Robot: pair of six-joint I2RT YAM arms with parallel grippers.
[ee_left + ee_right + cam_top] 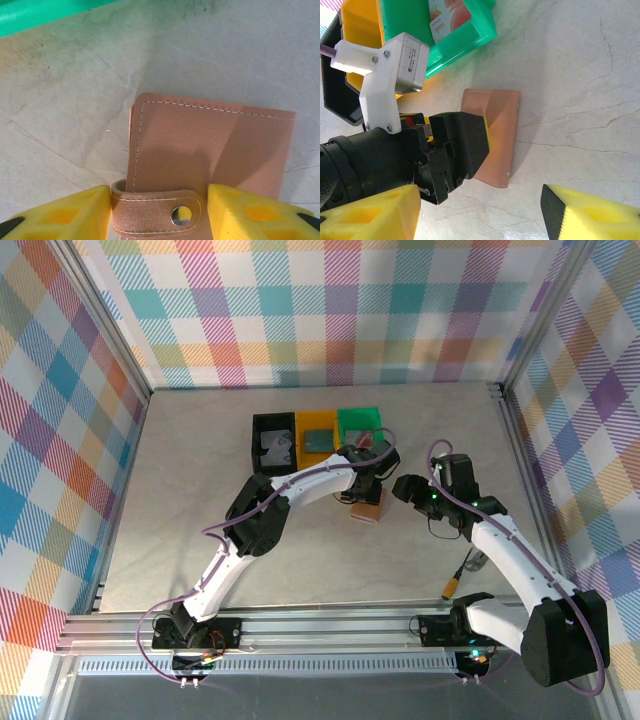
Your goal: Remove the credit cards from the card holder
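Note:
The reddish-brown card holder [368, 508] lies shut and flat on the table, its strap snapped over one edge [155, 212]. My left gripper [157, 200] hangs right over it, yellow fingers either side of the strap. The left pad touches the strap; a narrow gap shows at the right pad. In the right wrist view the card holder [500, 130] lies partly under the left gripper [465, 145]. My right gripper [480, 215] stands open just right of the holder, nothing between its fingers. A pale credit card with red-orange spots [450, 12] lies in the green bin.
Three bins stand in a row behind the holder: black [258, 440], yellow [317, 421] and green [360, 415]. A teal card [318, 443] lies in the yellow bin and two grey-white ones [275, 445] in the black bin. Checked walls enclose the table.

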